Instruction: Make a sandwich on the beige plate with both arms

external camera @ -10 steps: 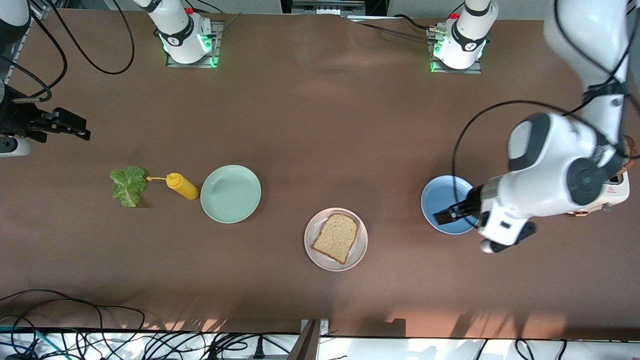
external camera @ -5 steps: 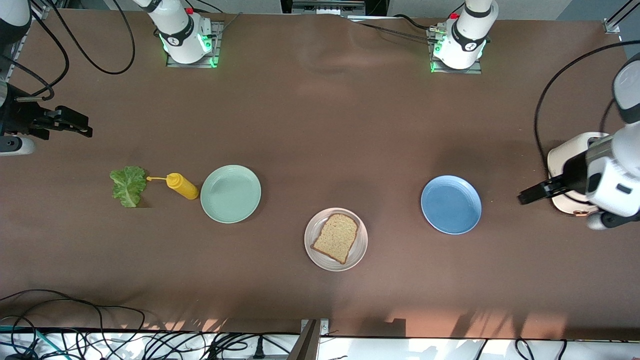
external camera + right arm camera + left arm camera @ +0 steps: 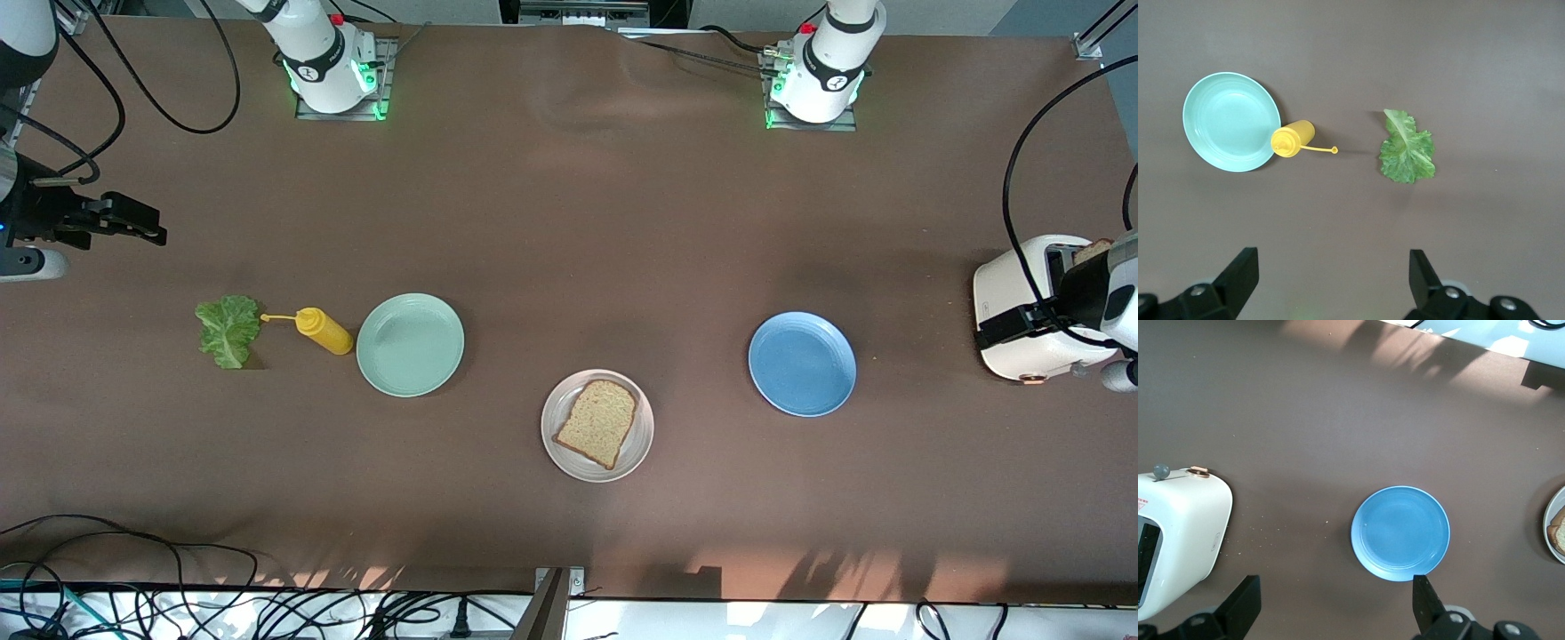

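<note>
The beige plate point(image 3: 642, 444) lies near the table's middle with one slice of brown bread point(image 3: 597, 422) on it; its rim point(image 3: 1553, 513) and the slice point(image 3: 1558, 535) show at the edge of the left wrist view. The lettuce leaf point(image 3: 228, 330) lies on the table toward the right arm's end and shows in the right wrist view point(image 3: 1406, 148). A second bread slice point(image 3: 1092, 251) sticks out of the white toaster point(image 3: 1022, 284). My left gripper point(image 3: 1000, 329) hangs open and empty over the toaster point(image 3: 1337, 607). My right gripper point(image 3: 142, 227) waits open and empty, up beside the lettuce point(image 3: 1331, 277).
A yellow mustard bottle point(image 3: 322, 329) lies between the lettuce and a mint-green plate point(image 3: 410, 344). A blue plate point(image 3: 802, 363) lies empty between the beige plate and the toaster. In the wrist views I see the blue plate point(image 3: 1400, 533), toaster point(image 3: 1178, 533), mint-green plate point(image 3: 1231, 121) and bottle point(image 3: 1293, 139).
My left arm has swung from over the blue plate out to the toaster at its own end of the table. The right gripper has barely shifted.
</note>
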Motion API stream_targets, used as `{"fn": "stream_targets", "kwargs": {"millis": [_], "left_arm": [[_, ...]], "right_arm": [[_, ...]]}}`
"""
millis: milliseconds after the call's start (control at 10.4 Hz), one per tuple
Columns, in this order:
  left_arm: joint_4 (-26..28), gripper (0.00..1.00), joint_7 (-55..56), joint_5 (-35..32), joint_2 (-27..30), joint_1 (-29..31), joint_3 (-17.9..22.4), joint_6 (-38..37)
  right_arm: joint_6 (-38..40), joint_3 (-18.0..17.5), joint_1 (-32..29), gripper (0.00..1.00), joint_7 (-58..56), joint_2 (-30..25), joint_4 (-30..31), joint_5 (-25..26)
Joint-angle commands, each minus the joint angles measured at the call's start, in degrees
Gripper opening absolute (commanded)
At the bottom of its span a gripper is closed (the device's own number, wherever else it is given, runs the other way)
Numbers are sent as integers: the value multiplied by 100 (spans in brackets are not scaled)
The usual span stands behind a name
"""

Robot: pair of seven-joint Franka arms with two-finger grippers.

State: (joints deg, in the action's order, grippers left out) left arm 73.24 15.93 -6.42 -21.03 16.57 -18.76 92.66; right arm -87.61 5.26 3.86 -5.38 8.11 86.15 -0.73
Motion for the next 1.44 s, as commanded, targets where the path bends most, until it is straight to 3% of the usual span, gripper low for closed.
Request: {"fn": "stream_targets", "kwargs": {"millis": [0, 96, 671, 1342], "left_arm": [[156, 100, -204, -97, 213, 162, -66, -186], [173, 100, -204, -97, 213, 180, -84, -205], [147, 100, -396, -97, 213, 224, -84, -266], [165, 100, -407, -97, 213, 215, -93, -302]], "right_arm": [[43, 19, -78, 100, -322, 172, -72, 29], [-201, 71, -52, 100, -602, 260, -2, 38], [-2730, 151, -342, 100, -1378, 243, 2017, 55], [-5290, 142, -561, 100, -2316, 1243, 2978, 56]]}}
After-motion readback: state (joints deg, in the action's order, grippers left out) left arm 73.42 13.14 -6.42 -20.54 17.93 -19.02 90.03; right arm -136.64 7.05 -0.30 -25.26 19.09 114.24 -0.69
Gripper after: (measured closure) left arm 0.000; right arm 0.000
